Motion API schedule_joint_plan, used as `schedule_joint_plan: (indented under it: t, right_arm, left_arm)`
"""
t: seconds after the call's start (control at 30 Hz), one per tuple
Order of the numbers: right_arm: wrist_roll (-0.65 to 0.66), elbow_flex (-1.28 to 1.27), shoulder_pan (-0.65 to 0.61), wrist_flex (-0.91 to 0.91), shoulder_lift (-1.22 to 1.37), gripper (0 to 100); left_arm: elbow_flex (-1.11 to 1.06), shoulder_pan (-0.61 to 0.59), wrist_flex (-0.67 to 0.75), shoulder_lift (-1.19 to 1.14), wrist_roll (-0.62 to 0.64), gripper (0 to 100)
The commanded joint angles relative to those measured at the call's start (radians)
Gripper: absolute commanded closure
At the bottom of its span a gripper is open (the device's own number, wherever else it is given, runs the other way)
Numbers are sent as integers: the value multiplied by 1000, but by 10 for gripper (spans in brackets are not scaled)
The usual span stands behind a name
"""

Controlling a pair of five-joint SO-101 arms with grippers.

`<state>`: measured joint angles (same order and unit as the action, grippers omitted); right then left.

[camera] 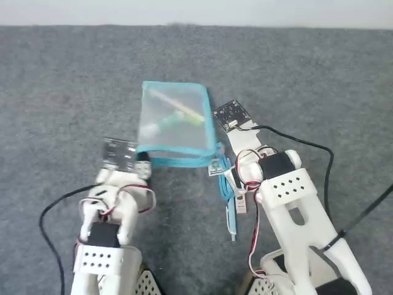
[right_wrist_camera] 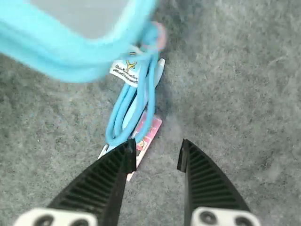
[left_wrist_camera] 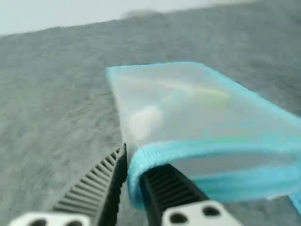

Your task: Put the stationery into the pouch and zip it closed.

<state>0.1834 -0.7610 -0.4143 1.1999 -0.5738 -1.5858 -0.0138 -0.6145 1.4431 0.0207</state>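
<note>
Pouch (camera: 175, 126) was held with its near edge off the desk, near the middle of the grey desk (camera: 67, 80), translucent with blue trim. At least one yellow-green pen (camera: 181, 112) was visible through its wall, plus a pale rounded object I could not identify. Left tool (left_wrist_camera: 135, 165) was clamped on the blue-trimmed corner of the pouch nearest that arm, with the trim pinched between its jaws. Right tool (right_wrist_camera: 157, 145) hung just above the desk at the pouch's other near corner, jaws apart and gripping nothing. Directly ahead of it lay a blue cord (right_wrist_camera: 117, 117) looped from that corner of the pouch. A slim pale item (camera: 233, 221) with a pink label (right_wrist_camera: 149, 133) lay under the cord on the desk, outside the pouch. It may have been a remaining pen, but I could not confirm that. Zipper state was not readable along the near edge. Judgement: loading was mostly done. Remaining work was to insert the outside item if it was stationery, then draw the zip shut while the left tool anchored the pouch.
</note>
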Motion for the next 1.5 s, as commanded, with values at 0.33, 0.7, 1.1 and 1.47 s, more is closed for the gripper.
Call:
schedule_joint_plan:
  t: [0.33, 0.7, 1.1, 1.47]
  right_arm:
    - [-5, -5, 12, -8, -35, 843]
    - [-3, 12, 74, -21, 217, 843]
    - [-15, -94, -36, -150, 249, 843]
    - [-46, -175, -65, -249, 262, 843]
  left_arm:
    - [101, -147, 0, -14, 83, 988]
    - [67, -155, 48, -17, 75, 988]
    - [62, -170, 51, -17, 69, 988]
    - [62, -169, 52, -17, 69, 988]
